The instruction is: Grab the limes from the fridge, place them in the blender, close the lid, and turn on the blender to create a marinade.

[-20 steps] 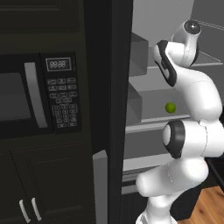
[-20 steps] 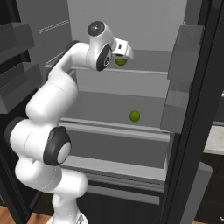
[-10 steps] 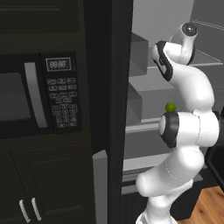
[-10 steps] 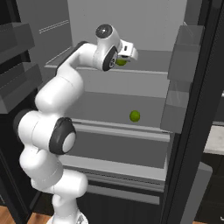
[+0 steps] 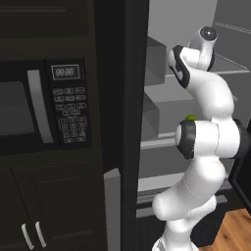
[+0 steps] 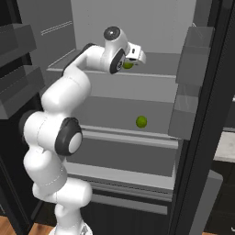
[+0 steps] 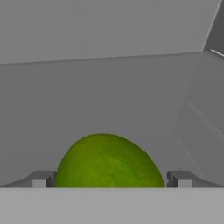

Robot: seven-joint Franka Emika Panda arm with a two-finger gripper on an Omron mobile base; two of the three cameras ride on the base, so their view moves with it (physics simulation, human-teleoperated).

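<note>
In the right base view the arm bends up from lower left and reaches right into the fridge (image 6: pixel 202 137), upper centre. The gripper (image 6: pixel 134 58) is spread wide, grasping nothing, its fingertips (image 7: pixel 40 180) either side of one lime (image 7: pixel 109 161). Two limes: the second lime (image 6: pixel 141 121) lies mid-frame on the shelf (image 6: pixel 151 134) below.

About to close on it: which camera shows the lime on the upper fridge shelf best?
The hand view: the upper lime sits large and centred between the open gripper fingertips. In the right base view it peeks out just behind the hand. The left base view shows the arm and a different lime lower down.
</note>
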